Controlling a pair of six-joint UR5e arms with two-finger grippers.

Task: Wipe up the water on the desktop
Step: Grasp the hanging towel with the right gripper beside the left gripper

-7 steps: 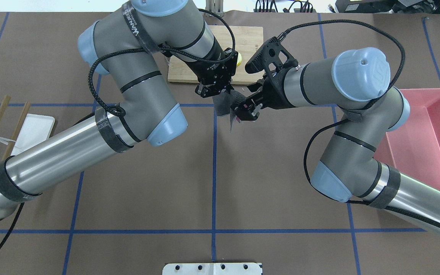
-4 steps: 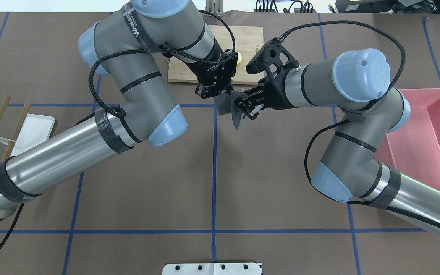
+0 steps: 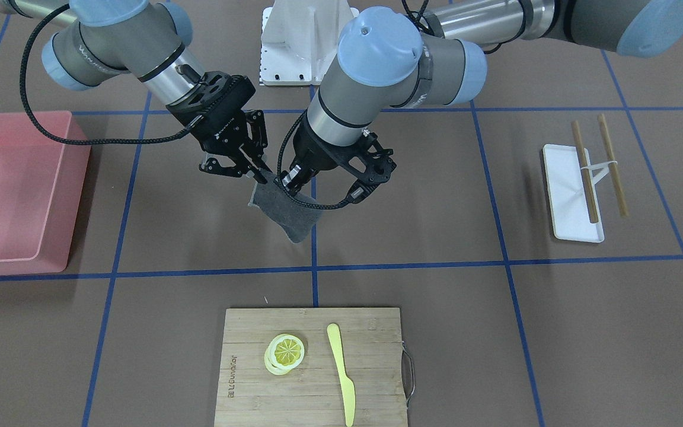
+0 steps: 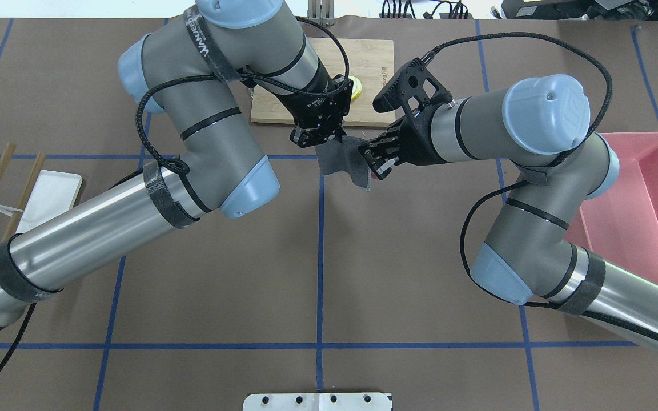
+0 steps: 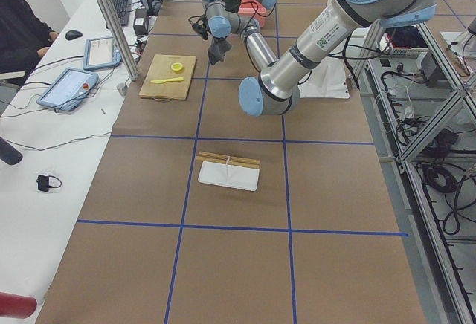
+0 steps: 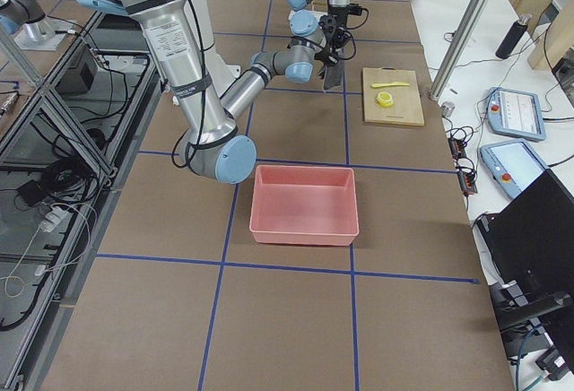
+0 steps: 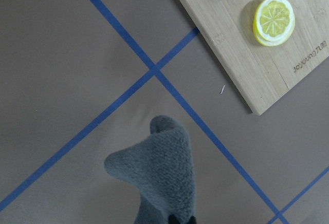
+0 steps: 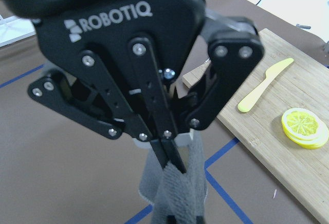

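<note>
A grey cloth (image 3: 288,213) hangs above the brown desktop (image 3: 436,237), held by my left gripper. My left gripper (image 3: 285,185) is shut on its upper edge; the right wrist view shows its fingertips (image 8: 172,166) pinched on the cloth (image 8: 180,190). My right gripper (image 3: 261,176) is closing on the cloth's other top corner. In the overhead view the cloth (image 4: 343,162) spans from the left gripper (image 4: 328,142) to the right gripper (image 4: 373,161). The left wrist view shows the cloth (image 7: 159,178) drooping beside a tape crossing. I see no water on the desktop (image 4: 317,274).
A bamboo cutting board (image 3: 371,332) with a lemon slice (image 3: 286,351) and a yellow knife (image 3: 341,370) lies beyond the cloth. A pink bin (image 3: 51,196) stands on the robot's right. A white tray (image 3: 564,196) with chopsticks (image 3: 584,172) lies on its left.
My right gripper has barely moved and is now closing on its cloth corner. The cloth, earlier a narrow hanging point, now spreads wider between the grippers. The left arm has barely moved.
</note>
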